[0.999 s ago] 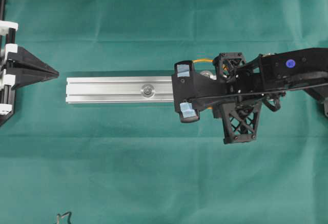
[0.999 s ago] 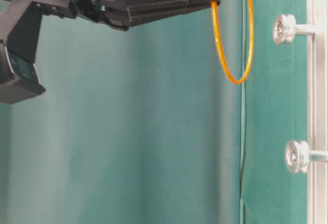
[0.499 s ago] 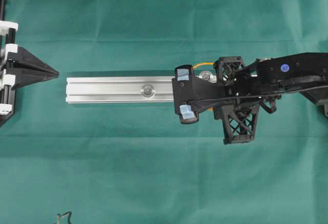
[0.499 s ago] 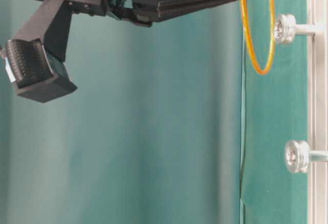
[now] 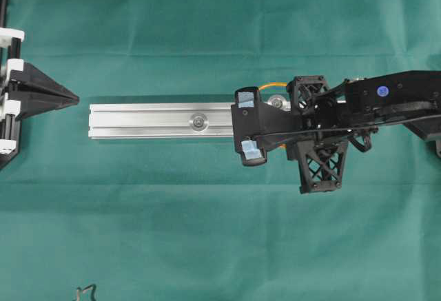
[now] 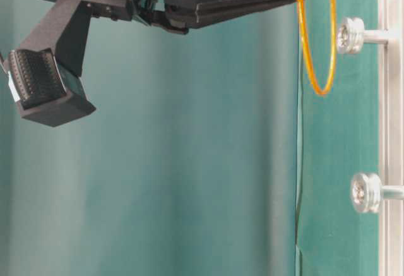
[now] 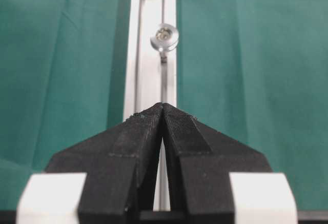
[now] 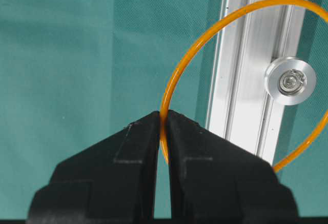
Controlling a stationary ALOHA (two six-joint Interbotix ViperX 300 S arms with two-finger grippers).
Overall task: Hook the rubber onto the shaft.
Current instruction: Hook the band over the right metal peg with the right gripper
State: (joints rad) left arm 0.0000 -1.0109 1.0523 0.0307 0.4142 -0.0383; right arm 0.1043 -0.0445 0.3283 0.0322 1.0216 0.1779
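My right gripper (image 8: 164,114) is shut on the rubber (image 8: 165,101), a thin orange loop that hangs from its tips. In the right wrist view the loop frames a shaft (image 8: 289,80), a silver stud on the aluminium rail (image 8: 241,90). In the table-level view the rubber (image 6: 322,91) hangs just in front of that shaft's head (image 6: 350,35), a small gap apart. A second shaft (image 6: 365,192) stands further along the rail. From overhead the right arm (image 5: 386,98) covers the rail's right end. My left gripper (image 5: 74,98) is shut and empty, off the rail's left end.
The rail (image 5: 151,120) lies on a green cloth, with the second shaft (image 5: 199,120) at its middle. A black frame (image 5: 5,12) stands at the left edge. A thin black cable (image 6: 298,162) runs across my right gripper. A small black object (image 5: 86,293) lies at the bottom left.
Over the last second my right gripper has carried the rubber closer to the rail and the shaft head. It has hardly moved in the last half second. The left gripper has not moved.
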